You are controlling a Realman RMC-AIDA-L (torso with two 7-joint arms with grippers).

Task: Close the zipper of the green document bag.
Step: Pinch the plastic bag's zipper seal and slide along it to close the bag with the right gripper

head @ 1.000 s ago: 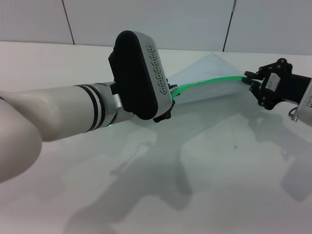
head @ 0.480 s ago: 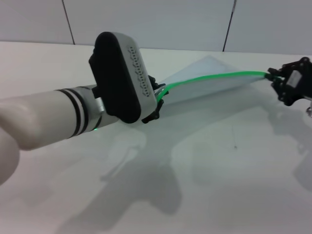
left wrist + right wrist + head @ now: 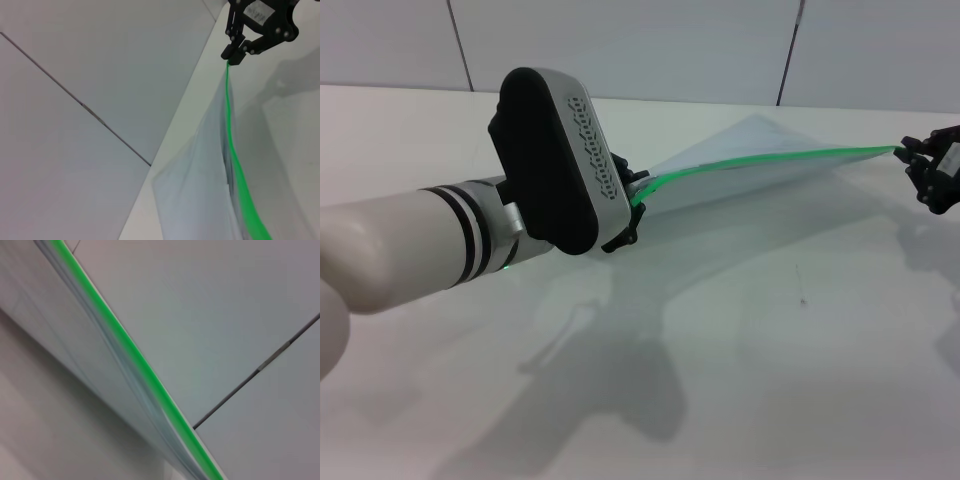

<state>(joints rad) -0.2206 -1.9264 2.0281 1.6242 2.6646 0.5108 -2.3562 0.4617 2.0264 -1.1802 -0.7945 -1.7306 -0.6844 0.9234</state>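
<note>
The green document bag [image 3: 760,160] hangs above the white table, stretched between both grippers. Its pale translucent sheet also shows in part of the left wrist view [image 3: 195,185] and the right wrist view [image 3: 60,330]. The zipper [image 3: 770,158] runs as a bright green strip along the top edge and shows as well in the wrist views [image 3: 234,150] [image 3: 135,357]. My left gripper [image 3: 632,195] is shut on the bag's left end, half hidden behind its wrist housing. At the far right my right gripper [image 3: 908,152] [image 3: 231,54] is shut on the zipper's other end. The slider does not show.
The white table [image 3: 770,330] lies under the bag with the arms' shadows on it. A pale panelled wall [image 3: 670,45] stands behind the table's far edge. My left forearm [image 3: 410,245] crosses the near left of the head view.
My right gripper has moved right, nearly to the picture's edge, and my left gripper has drawn a little left. The green strip between them now runs longer and straighter.
</note>
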